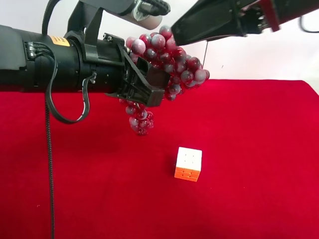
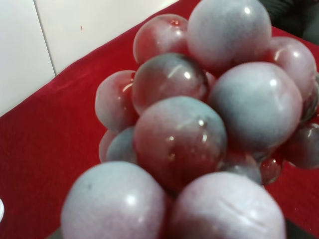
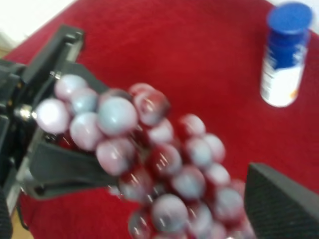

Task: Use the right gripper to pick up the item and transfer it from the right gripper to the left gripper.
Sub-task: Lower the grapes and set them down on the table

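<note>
Above the red cloth [image 1: 259, 149], white wall [image 1: 259, 55] behind, left tool [image 1: 149, 82] clamps the grapes [image 1: 179, 64], right tool [image 1: 182, 30] gapes wide.

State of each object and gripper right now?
left gripper: shut on grapes
grapes: hanging above the red cloth
right gripper: open, beside the grapes
puzzle cube: resting on the cloth, alone
bottle: upright, capped
</note>
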Tool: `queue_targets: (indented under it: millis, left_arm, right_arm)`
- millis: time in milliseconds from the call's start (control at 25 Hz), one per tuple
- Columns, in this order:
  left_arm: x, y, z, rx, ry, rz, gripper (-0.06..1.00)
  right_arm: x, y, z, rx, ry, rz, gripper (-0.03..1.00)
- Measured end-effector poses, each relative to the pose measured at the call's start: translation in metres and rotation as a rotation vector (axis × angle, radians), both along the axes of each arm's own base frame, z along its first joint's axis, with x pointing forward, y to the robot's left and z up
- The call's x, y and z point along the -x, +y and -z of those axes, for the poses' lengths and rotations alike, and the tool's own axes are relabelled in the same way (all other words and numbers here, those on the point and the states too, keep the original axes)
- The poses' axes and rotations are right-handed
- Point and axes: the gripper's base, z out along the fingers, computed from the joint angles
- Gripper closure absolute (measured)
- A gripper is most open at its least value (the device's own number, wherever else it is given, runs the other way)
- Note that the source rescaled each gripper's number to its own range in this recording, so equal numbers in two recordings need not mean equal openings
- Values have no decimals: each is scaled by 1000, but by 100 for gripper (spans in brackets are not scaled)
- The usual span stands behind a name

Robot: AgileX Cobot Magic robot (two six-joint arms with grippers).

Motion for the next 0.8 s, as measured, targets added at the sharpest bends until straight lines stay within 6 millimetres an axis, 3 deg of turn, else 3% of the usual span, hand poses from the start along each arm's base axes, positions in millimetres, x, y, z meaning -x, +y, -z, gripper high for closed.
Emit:
queue_targets:
  millis: [200, 600, 800]
  left_arm:
    - [0, 0, 0, -1, -2, 0, 93]
    - [0, 0, 0, 0, -2, 0, 93]
    - [0, 0, 0, 0, -2, 0, 93]
  right_arm:
    - [27, -20, -16, 58, -25, 88, 7]
    - [106, -78, -33, 227, -23, 323, 7]
    - [152, -101, -39, 174, -130, 391, 7]
